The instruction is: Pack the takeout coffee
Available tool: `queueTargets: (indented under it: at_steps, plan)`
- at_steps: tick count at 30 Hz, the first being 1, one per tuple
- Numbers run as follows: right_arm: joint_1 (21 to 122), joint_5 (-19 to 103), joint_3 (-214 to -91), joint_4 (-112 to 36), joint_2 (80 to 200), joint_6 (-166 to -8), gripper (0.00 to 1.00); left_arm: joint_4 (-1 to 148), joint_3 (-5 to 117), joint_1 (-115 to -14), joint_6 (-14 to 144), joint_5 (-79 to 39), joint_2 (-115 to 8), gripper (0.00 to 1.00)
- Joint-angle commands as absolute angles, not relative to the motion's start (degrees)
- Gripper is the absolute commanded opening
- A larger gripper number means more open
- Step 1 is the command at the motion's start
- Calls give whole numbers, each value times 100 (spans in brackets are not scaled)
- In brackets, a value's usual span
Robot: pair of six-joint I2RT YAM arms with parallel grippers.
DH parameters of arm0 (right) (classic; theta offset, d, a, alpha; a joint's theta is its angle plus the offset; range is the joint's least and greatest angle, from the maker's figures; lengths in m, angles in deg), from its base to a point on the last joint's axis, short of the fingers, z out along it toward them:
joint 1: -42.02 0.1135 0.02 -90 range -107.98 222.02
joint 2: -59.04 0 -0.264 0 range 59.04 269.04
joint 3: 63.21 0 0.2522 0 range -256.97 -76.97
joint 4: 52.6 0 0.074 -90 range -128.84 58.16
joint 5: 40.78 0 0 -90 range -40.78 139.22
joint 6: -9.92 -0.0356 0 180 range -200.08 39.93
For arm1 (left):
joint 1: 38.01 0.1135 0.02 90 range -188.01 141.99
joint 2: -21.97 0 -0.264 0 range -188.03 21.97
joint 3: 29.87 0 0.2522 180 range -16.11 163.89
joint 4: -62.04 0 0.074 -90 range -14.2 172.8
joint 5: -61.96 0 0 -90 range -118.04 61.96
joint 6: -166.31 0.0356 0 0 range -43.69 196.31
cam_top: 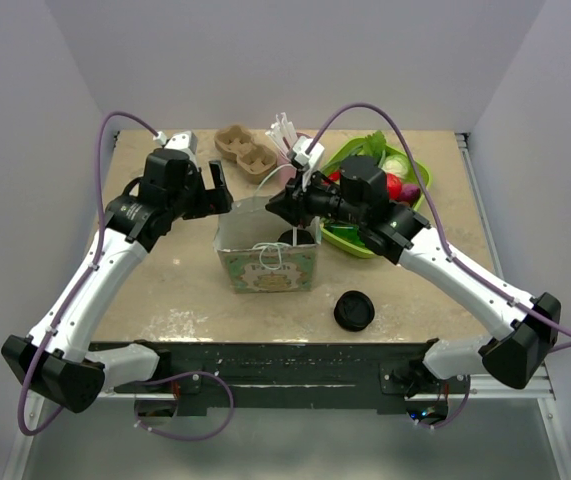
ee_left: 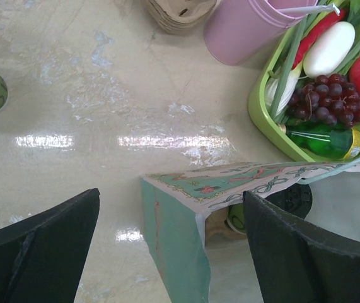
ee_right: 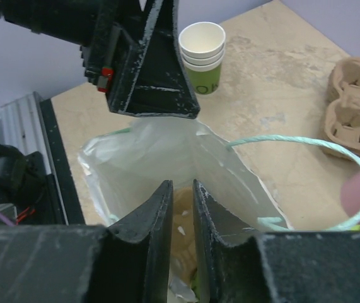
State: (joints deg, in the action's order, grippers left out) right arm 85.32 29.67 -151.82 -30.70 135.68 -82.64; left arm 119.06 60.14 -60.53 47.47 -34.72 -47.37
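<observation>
The takeout coffee [cam_top: 300, 237] stands inside the green patterned paper bag [cam_top: 265, 268] at the table's middle; only its black lid shows from above. In the left wrist view its lid [ee_left: 293, 197] and greenish side show under the bag's rim [ee_left: 186, 214]. My left gripper [cam_top: 220, 190] is open and empty, and its jaws straddle the bag's left corner [ee_left: 173, 252]. My right gripper [cam_top: 277, 208] hangs over the bag's opening. Its fingers [ee_right: 181, 189] are almost together with nothing between them.
A low stack of black lids [cam_top: 354, 311] lies near the front right. A green basket of food [cam_top: 417, 170] sits at the back right, with a cardboard cup carrier [cam_top: 245, 147] and a pink tumbler [ee_left: 249, 22] behind the bag. Stacked lidless cups [ee_right: 202, 53] stand at the left.
</observation>
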Motion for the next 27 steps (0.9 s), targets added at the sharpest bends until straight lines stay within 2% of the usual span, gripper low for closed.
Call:
queueTargets:
  at_steps: [1,2,3,6,14,21,27]
  plan:
    - [8561,2698,-15229,-3146,13437,-8183,26,11702,6000,-6016,4898,-3472,-4562,100]
    - [8561,2707,-15220,-3137,13428,-8183,29,11711,6000,-6016,4907,-3472,-4570,100]
    - [8561,2725,-15220,-3094,13419,-8183,38,11719,6000,-6016,4907,-3472,-4579,100]
    - [8570,2804,-15281,-3014,13401,-8192,52,11719,6000,-6016,4907,-3464,-4588,100]
    - [8570,3129,-15194,-3058,13252,-8183,65,11728,5965,-6016,4907,-3507,-4579,100]
    - [8561,3629,-15255,-2822,13217,-8358,89,11702,5939,-6007,4924,-3411,-4562,100]
    - [8561,3692,-15422,-2443,13208,-8465,93,11667,5913,-6016,4924,-3411,-4491,100]
